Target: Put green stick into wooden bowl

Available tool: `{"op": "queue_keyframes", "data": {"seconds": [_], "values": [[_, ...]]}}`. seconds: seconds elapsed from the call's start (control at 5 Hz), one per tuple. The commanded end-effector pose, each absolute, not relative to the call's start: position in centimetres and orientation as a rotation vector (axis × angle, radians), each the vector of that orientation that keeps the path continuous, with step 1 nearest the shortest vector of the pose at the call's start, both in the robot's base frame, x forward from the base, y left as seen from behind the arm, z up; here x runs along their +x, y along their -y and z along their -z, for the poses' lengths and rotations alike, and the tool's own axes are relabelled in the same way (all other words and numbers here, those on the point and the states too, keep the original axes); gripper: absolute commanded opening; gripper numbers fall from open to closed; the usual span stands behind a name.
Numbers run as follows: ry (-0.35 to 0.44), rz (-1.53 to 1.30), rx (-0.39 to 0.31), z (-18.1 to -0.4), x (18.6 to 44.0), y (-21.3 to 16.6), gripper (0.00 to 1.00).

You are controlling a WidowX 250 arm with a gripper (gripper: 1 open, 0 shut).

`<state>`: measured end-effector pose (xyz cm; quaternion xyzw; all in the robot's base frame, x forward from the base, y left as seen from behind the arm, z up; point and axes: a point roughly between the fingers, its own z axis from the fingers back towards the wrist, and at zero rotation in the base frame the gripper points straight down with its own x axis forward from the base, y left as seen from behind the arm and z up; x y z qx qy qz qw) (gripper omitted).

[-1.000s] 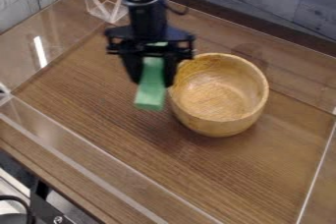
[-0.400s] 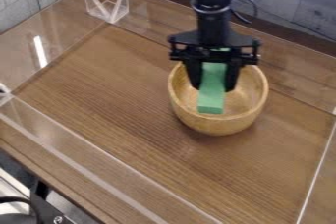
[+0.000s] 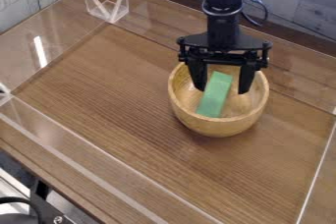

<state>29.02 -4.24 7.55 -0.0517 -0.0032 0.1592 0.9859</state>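
The wooden bowl [image 3: 186,109] sits on the wooden table, right of centre. The green stick [image 3: 217,98] lies inside it, tilted, with its lower end on the bowl's floor and its upper end up between the fingers. My gripper [image 3: 221,84] hangs straight down over the bowl. It is open, with its black fingers [image 3: 192,74] spread to either side of the stick and a gap showing between them and the stick.
Low clear plastic walls [image 3: 53,140] border the table at the front and left. A small clear plastic stand [image 3: 105,5] sits at the back left corner. A grey plank wall runs along the back.
The gripper carried the green stick rightward from beside the bowl to over it. Its fingers have since spread apart, and the stick now rests in the bowl.
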Motion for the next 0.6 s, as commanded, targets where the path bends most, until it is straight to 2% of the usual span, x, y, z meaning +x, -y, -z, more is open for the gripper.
{"op": "queue_keyframes", "data": {"seconds": [0.0, 0.4], "values": [[0.088, -0.319, -0.128, -10.4, 30.0, 4.2, 1.00], [0.142, -0.313, -0.137, -12.4, 30.7, 3.5, 1.00]]}}
